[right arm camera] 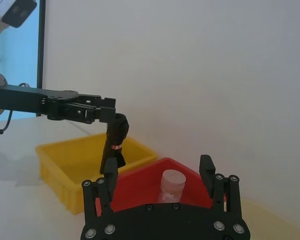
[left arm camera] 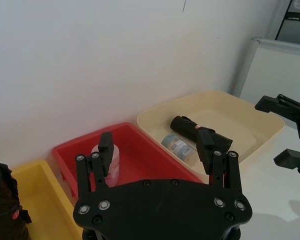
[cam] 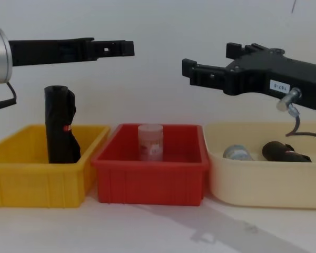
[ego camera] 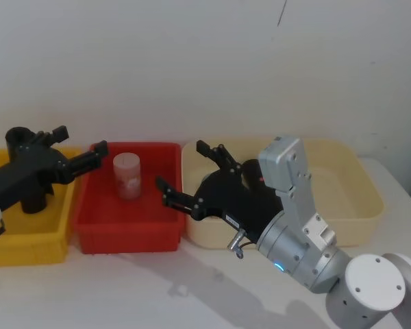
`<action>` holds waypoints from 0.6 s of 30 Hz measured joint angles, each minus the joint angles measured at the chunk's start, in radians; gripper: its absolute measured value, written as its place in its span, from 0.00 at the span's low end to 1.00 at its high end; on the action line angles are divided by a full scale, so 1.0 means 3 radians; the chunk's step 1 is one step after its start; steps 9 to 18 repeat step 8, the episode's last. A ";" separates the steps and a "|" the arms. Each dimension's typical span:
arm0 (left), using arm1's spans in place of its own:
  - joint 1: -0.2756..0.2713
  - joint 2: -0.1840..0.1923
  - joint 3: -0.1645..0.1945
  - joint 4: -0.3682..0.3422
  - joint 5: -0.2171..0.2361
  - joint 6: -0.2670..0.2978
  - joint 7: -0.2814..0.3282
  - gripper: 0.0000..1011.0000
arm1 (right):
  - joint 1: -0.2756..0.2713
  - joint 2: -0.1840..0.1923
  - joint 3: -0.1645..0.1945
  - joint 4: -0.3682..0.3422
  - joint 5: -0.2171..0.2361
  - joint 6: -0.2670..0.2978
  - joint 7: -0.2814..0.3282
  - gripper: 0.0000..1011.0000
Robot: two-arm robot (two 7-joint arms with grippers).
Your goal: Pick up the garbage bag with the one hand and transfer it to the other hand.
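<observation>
Head view: left tool (ego camera: 79,142) hangs wide open, empty, above the garbage bag (ego camera: 33,199), which stands upright in the yellow bin (ego camera: 27,250). Right tool (ego camera: 183,164), open and empty, faces it, seemingly placed to receive. Chest view: bag stands untouched below the left tool.

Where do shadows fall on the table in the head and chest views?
Head view: a soft grey shadow crosses the table in front of the red bin. Chest view: a faint shadow slants across the table from the red bin towards the cream bin.
</observation>
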 joint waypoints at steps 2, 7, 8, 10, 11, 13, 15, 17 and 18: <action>0.0000 -0.0001 0.0003 0.0003 -0.0001 -0.0002 -0.0004 0.99 | -0.0005 0.0003 -0.0004 -0.0003 0.0000 -0.0008 0.0003 0.99; -0.0002 -0.0002 0.0010 0.0011 -0.0003 -0.0009 -0.0018 0.99 | -0.0016 0.0009 -0.0014 -0.0011 -0.0002 -0.0023 0.0012 0.99; -0.0002 -0.0003 0.0011 0.0012 -0.0003 -0.0010 -0.0020 0.99 | -0.0019 0.0010 -0.0018 -0.0012 -0.0002 -0.0026 0.0016 0.99; -0.0002 -0.0003 0.0011 0.0012 -0.0003 -0.0010 -0.0020 0.99 | -0.0019 0.0010 -0.0018 -0.0012 -0.0002 -0.0026 0.0016 0.99; -0.0002 -0.0003 0.0011 0.0012 -0.0003 -0.0010 -0.0020 0.99 | -0.0019 0.0010 -0.0018 -0.0012 -0.0002 -0.0026 0.0016 0.99; -0.0002 -0.0003 0.0011 0.0012 -0.0003 -0.0010 -0.0020 0.99 | -0.0019 0.0010 -0.0018 -0.0012 -0.0002 -0.0026 0.0016 0.99; -0.0002 -0.0003 0.0011 0.0012 -0.0003 -0.0010 -0.0020 0.99 | -0.0019 0.0010 -0.0018 -0.0012 -0.0002 -0.0026 0.0016 0.99; -0.0002 -0.0003 0.0011 0.0012 -0.0003 -0.0010 -0.0020 0.99 | -0.0019 0.0010 -0.0018 -0.0012 -0.0002 -0.0026 0.0016 0.99; -0.0002 -0.0003 0.0011 0.0012 -0.0003 -0.0010 -0.0020 0.99 | -0.0019 0.0010 -0.0018 -0.0012 -0.0002 -0.0026 0.0016 0.99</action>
